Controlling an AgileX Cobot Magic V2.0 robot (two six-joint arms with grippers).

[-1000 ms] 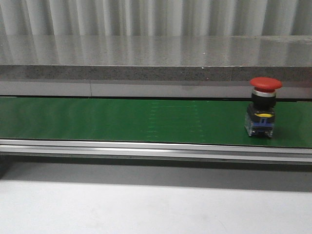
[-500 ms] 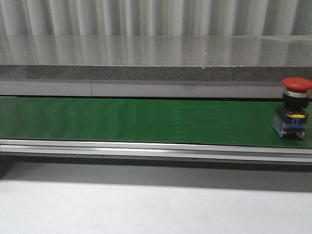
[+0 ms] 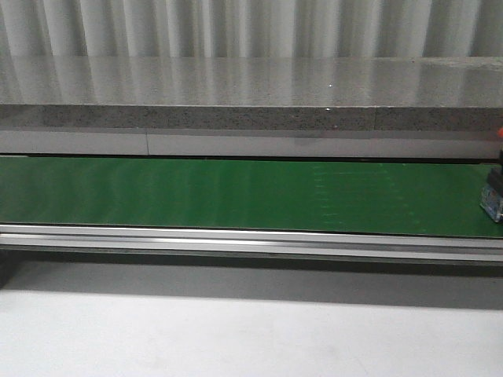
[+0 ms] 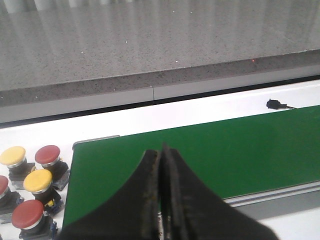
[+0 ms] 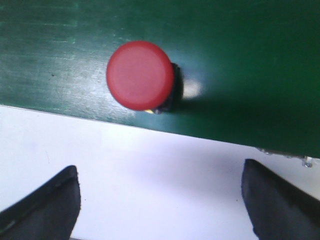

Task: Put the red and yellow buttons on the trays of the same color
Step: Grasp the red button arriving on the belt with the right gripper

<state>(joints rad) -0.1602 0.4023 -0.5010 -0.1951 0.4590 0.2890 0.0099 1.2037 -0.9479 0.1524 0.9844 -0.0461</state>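
One red button (image 5: 140, 75) beyond spread fingers (image 5: 47, 202).

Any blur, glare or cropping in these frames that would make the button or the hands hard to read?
Front view: the red button is cut off by the right edge, only a sliver showing.
Right wrist view: the button sits sharp on the green belt, a bright glare patch beside it; the right hand is dark and soft.
Left wrist view: the left hand is a dark, underexposed silhouette.
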